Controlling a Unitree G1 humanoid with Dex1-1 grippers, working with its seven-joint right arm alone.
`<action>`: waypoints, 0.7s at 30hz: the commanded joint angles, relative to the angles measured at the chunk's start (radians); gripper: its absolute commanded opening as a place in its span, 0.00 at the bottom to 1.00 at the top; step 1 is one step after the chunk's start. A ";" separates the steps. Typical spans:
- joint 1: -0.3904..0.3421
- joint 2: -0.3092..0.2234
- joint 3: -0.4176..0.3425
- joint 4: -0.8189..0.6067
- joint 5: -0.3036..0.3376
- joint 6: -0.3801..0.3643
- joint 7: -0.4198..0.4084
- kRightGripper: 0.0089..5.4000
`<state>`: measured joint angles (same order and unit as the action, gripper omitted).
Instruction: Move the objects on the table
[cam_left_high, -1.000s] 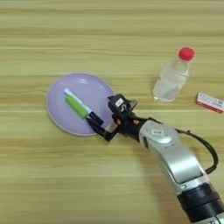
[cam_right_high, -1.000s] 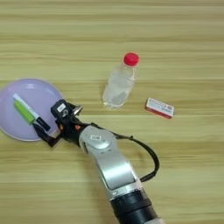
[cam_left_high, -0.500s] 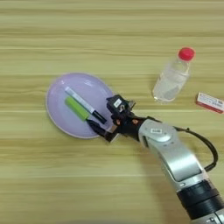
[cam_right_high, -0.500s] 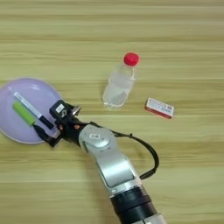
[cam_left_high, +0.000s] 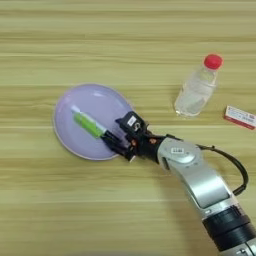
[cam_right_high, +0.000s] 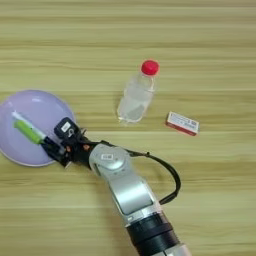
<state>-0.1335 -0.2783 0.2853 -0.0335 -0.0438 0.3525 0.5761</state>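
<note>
My gripper (cam_left_high: 119, 142) sits at the near right rim of one lilac plate (cam_left_high: 67, 134); I cannot tell its spread. One green block (cam_left_high: 89, 125) lies on that plate. Beyond: one clear bottle (cam_left_high: 196, 88), one small red-white box (cam_left_high: 241, 117).

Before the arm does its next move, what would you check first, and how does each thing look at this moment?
1. White marker lies inside the purple plate: ok.
2. Right gripper is at the marker's lower end, over the plate's rim: ok.
3. Fingers open or shut on the marker: cannot tell.
4. Bottle with its red cap lies apart from the arm: ok.
5. Small red and white box lies well clear to the right: ok.
6. Black cable by the forearm is not caught on anything: ok.
</note>
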 joint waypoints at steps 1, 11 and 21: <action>-0.042 -0.021 -0.011 -0.015 -0.020 -0.015 -0.016 0.52; -0.045 -0.017 -0.010 -0.012 -0.023 -0.016 -0.015 0.32; -0.046 -0.016 -0.009 -0.009 -0.022 -0.015 -0.010 0.14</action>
<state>-0.1345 -0.2781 0.2859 -0.0273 -0.0546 0.3504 0.5775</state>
